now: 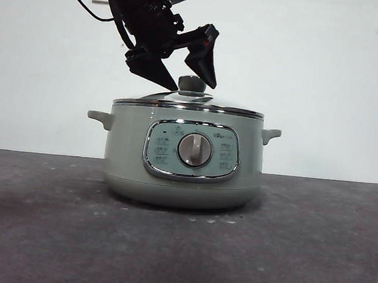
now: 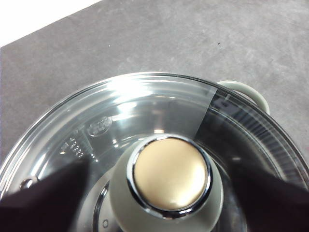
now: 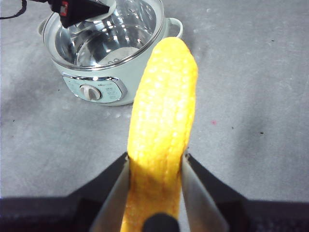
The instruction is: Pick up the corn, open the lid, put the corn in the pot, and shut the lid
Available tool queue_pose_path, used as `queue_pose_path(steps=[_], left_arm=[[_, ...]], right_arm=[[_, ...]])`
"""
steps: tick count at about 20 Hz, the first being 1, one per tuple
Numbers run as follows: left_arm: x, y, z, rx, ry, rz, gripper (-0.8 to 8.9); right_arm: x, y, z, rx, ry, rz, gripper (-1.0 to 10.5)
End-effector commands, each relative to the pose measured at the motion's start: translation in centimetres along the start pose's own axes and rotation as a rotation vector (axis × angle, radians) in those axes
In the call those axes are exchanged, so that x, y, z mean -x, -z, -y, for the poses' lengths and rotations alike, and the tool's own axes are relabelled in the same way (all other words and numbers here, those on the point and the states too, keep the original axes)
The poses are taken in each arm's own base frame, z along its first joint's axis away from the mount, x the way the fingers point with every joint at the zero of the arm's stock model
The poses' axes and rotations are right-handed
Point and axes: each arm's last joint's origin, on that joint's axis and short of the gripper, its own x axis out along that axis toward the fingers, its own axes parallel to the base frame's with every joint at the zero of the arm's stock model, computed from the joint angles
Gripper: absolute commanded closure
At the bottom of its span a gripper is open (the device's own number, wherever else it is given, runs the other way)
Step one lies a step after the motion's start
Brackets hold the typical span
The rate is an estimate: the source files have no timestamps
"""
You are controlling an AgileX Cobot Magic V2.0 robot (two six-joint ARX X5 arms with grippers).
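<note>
So up front, the pot [image 1: 183, 164] sits mid-bench [image 1: 311, 260], lid [image 1: 189, 103] on, left tool [image 1: 183, 67] spread wide just above the knob [image 1: 192, 84]. Left wrist: knob [image 2: 170, 180] between the wide jaws. Right wrist: right tool [image 3: 155, 166] clamps the corn [image 3: 161, 130], pot [image 3: 108, 53] off at 11 o'clock.

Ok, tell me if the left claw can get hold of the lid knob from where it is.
Probably yes: the left claw hangs open just above the lid, its jaws either side of the knob, with nothing between. The right claw holds the corn off to the side.
</note>
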Motion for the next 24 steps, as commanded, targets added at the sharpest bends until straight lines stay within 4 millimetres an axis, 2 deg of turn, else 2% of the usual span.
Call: queue_pose_path(steps=[1, 3, 6, 8, 11, 16, 24], left_arm=[[-0.4, 0.1, 0.2, -0.009, 0.005, -0.004, 4.45], [-0.4, 0.1, 0.2, -0.009, 0.006, -0.005, 4.81], [-0.4, 0.1, 0.2, -0.003, 0.008, -0.005, 6.28], [-0.4, 0.1, 0.2, -0.001, 0.011, -0.007, 6.41], [-0.4, 0.1, 0.3, 0.002, 0.016, -0.012, 8.28], [-0.1, -0.1, 0.4, 0.004, 0.016, -0.003, 8.22], [3.4, -3.2, 0.7, -0.014, 0.009, 0.094, 8.21]], right_arm=[[0.1, 0.0, 0.0, 0.005, -0.002, 0.009, 9.6], [0.1, 0.0, 0.0, 0.005, -0.002, 0.008, 9.6], [0.1, 0.0, 0.0, 0.005, -0.002, 0.008, 9.6], [0.1, 0.0, 0.0, 0.005, -0.002, 0.008, 9.6], [0.1, 0.0, 0.0, 0.005, -0.002, 0.009, 9.6], [0.1, 0.0, 0.0, 0.005, -0.002, 0.008, 9.6], [0.0, 0.0, 0.0, 0.005, -0.002, 0.007, 9.6]])
